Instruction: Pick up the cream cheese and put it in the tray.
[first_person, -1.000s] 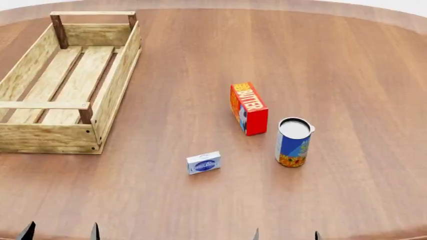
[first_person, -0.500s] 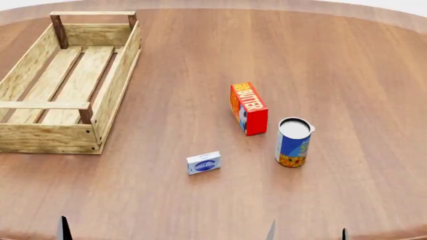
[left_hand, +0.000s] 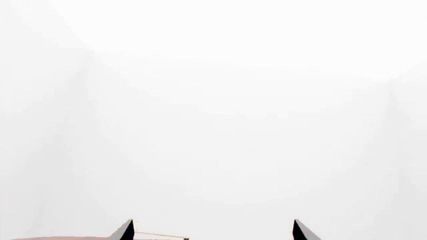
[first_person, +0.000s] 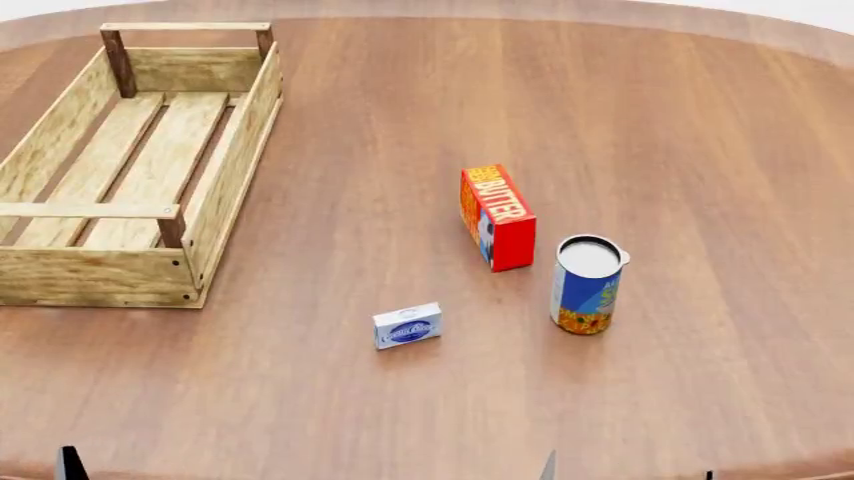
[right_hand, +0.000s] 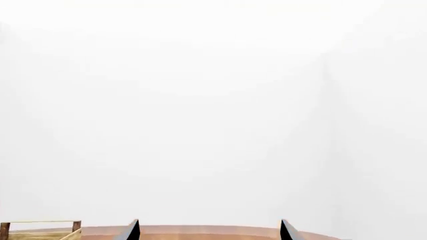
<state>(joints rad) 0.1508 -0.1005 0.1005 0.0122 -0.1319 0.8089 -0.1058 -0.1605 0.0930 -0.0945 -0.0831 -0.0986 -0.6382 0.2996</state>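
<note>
Lying flat near the table's (first_person: 400, 100) near edge, cream cheese (first_person: 407, 326); tray (first_person: 227, 180) at far-left corner; left gripper (left_hand: 212, 231) and right gripper (right_hand: 208, 230) fingers spread, empty.

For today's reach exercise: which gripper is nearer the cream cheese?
Right. The right gripper sits at the near table edge, right of the cream cheese; the left gripper is far off to its left.

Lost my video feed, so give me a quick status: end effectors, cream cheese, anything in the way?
Both end effectors open, empty, at near table edge. Cream cheese untouched on table, tray far left. Butter box and can stand off to the right, path clear.
</note>
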